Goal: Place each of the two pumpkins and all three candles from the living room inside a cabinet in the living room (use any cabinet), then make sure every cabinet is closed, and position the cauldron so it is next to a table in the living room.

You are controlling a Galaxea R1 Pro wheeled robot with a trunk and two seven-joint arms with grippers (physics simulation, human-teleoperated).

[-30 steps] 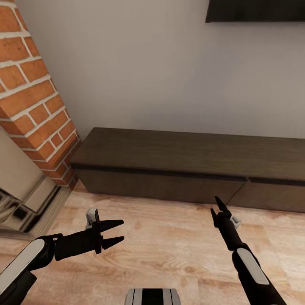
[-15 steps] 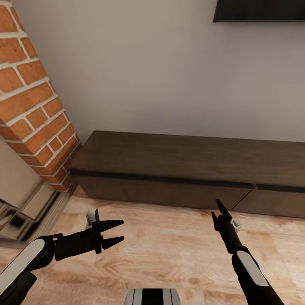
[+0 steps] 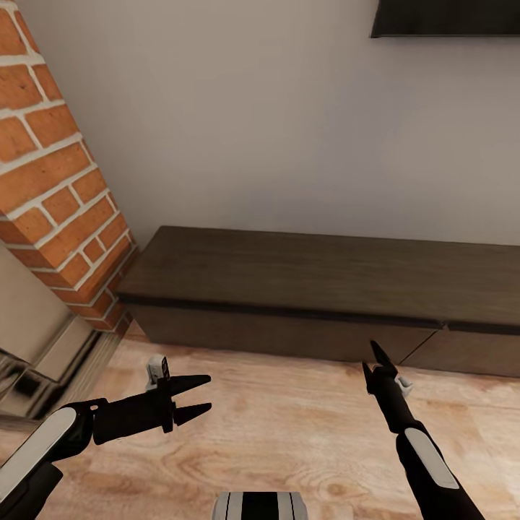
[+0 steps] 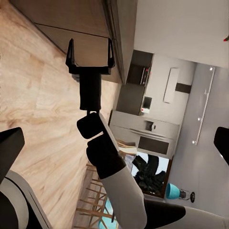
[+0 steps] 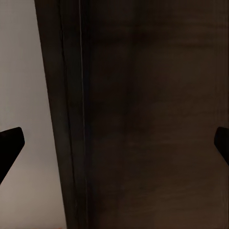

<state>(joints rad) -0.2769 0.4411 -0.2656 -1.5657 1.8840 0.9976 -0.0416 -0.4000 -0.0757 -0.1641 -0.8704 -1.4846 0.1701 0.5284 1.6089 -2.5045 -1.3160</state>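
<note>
The long dark-brown cabinet [image 3: 325, 278] stands against the pale wall [image 3: 253, 123], running from about nine o'clock to three o'clock across the middle of the head view, its drawer fronts flush and shut, with a seam between two fronts near four o'clock. The right gripper [image 3: 375, 359] hovers over the wooden floor [image 3: 289, 426] just in front of that seam, pointing toward the cabinet at roughly twelve o'clock from its own arm; its fingers stand well spread (their tips sit at opposite edges of the right wrist view, with the cabinet's front [image 5: 152, 114] close ahead between them) and nothing is between them. The left gripper [image 3: 201, 396] hangs at about seven o'clock in the head view, well apart from the cabinet, pointing toward three o'clock, its two fingers parted and empty. A brick column [image 3: 58, 180] rises at ten o'clock, beside the cabinet's left end. A dark screen [image 3: 444, 18] is mounted on the wall at one o'clock.
</note>
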